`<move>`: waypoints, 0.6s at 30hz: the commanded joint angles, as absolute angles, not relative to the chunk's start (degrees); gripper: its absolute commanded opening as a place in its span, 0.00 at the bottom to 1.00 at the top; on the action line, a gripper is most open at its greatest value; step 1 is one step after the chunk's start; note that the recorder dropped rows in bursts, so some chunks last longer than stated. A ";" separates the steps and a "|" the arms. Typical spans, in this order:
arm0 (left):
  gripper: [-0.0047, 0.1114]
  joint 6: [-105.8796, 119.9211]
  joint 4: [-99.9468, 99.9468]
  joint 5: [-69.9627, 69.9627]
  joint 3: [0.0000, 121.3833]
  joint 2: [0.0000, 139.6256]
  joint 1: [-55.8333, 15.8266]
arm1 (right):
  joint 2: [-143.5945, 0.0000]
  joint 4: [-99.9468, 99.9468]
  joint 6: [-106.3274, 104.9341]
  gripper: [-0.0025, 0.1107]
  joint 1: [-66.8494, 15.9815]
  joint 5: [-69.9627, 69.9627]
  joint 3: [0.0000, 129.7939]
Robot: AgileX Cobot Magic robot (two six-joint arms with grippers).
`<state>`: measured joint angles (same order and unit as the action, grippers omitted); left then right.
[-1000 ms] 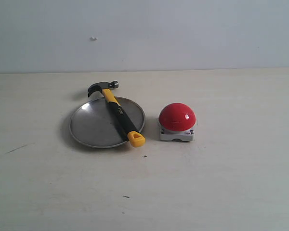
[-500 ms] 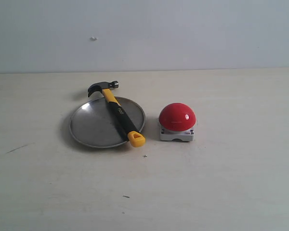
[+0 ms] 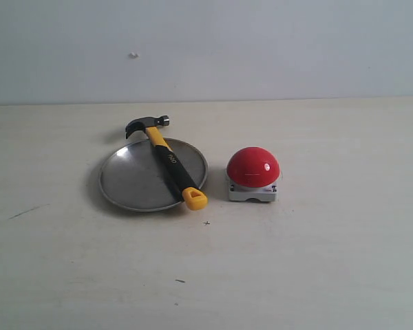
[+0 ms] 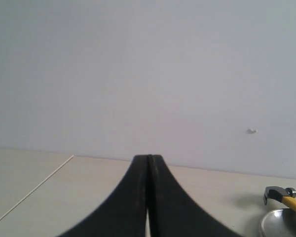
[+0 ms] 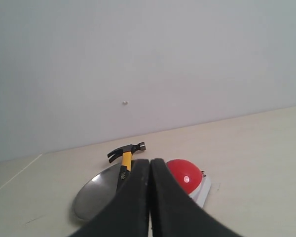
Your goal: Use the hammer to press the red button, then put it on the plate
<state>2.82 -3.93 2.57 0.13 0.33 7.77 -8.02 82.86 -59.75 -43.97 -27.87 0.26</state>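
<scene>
You've got both claws clenched w/ nothing in them: the left claw (image 4: 147, 160) shows its two black fingers pressed flat together, only a thin seam btwn them, and the right claw (image 5: 150, 165) looks the same. Neither claw shows in the exterior view. The hammer (image 3: 166, 161) lies diagonally across the right part of the plate (image 3: 127, 180). Its dark steel head sticks out past the far rim, and the yellow looped end pokes over the near rim on the button side. The handle is yellow and black w/ small lettering, too small to read. The red button (image 3: 252, 167) sits upright on its light-grey square base, just right of the plate w/ a narrow gap; the hammer's loop is near the base but not touching it. All three sit on the pale table (image 3: 316, 261) in front of a plain wall (image 3: 261, 48). In the right wrist view the hammer, plate and button lie beyond the claw tips, clear of them. In the left wrist view only the hammer head and a bit of plate rim show at the frame edge, well apart from that claw.
</scene>
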 commanded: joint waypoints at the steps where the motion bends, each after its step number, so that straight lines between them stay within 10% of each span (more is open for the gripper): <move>1: 0.04 2.56 -3.63 2.78 0.00 0.00 8.04 | -6.90 82.62 -60.03 0.02 -41.60 -28.54 0.00; 18: 0.04 2.56 -3.63 2.78 0.00 0.00 8.04 | -0.68 79.49 -69.39 0.02 3.86 -2.47 0.00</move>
<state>2.82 -3.84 2.57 0.13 0.33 7.77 -1.55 81.18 -68.56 -1.81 -8.06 0.26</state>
